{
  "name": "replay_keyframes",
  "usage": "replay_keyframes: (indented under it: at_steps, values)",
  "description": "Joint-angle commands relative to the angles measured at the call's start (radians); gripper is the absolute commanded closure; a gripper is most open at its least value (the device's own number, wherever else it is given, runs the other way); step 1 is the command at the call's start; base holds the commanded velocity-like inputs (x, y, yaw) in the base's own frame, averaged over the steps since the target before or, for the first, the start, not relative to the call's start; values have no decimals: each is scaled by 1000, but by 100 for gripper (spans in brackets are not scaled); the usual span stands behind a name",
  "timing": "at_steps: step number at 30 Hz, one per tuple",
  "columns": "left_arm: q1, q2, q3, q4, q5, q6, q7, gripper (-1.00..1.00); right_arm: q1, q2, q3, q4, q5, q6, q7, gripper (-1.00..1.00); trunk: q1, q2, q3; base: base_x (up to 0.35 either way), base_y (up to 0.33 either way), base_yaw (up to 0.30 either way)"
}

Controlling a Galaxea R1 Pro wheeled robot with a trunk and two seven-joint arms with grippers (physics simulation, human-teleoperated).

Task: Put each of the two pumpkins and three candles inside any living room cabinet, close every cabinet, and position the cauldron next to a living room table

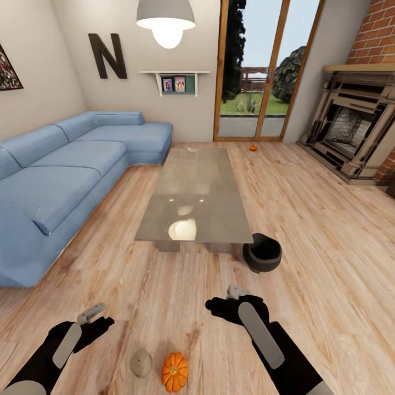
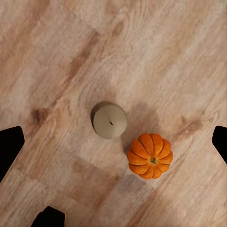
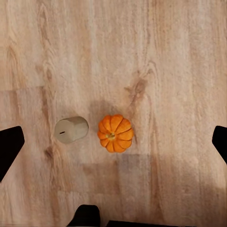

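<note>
A bright-orange ribbed pumpkin (image 1: 175, 372) sits on the wood floor just in front of me, with a stubby tan candle (image 1: 141, 362) close beside it. The left wrist view looks down on that candle (image 2: 109, 120) and pumpkin (image 2: 150, 155). So does the right wrist view: candle (image 3: 71, 129), pumpkin (image 3: 115, 133). My left gripper (image 1: 90, 315) and right gripper (image 1: 237, 292) hover above the floor, both open and empty. A second pumpkin (image 1: 253, 147) lies far off by the glass door. The black cauldron (image 1: 262, 253) stands at the near right corner of the glass-topped table (image 1: 192, 186). The cabinet is out of view.
A blue corner sofa (image 1: 60, 175) runs along the left side. A fireplace (image 1: 351, 131) with brick surround stands at the right. Glass patio doors (image 1: 258, 71) close the far wall. Open wood floor lies between the table and the fireplace.
</note>
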Motion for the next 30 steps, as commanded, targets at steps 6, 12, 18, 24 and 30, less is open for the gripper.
replay_keyframes:
  at_steps: [6,12,18,24,30]
  values:
    - [-3,0,0,1,11,6,8,-100,-1,-1,-6,-26,-11,26,-12,-100,23,-43,-20,0,0,0]
    - [-14,-2,-6,7,8,5,8,-100,-1,-1,-6,-28,-12,44,-12,-100,46,-85,-39,0,0,0]
    - [-38,-1,-55,8,4,7,8,-100,-1,0,-6,-28,-13,48,-11,-100,69,-127,-57,0,0,0]
    - [-57,5,-62,2,4,28,9,-100,-1,1,-6,-28,-13,48,-10,-100,92,-169,-76,0,0,0]
    - [-67,-1,-71,9,12,96,9,-100,-1,0,-6,-28,-14,48,-10,-100,115,-211,-95,0,0,0]
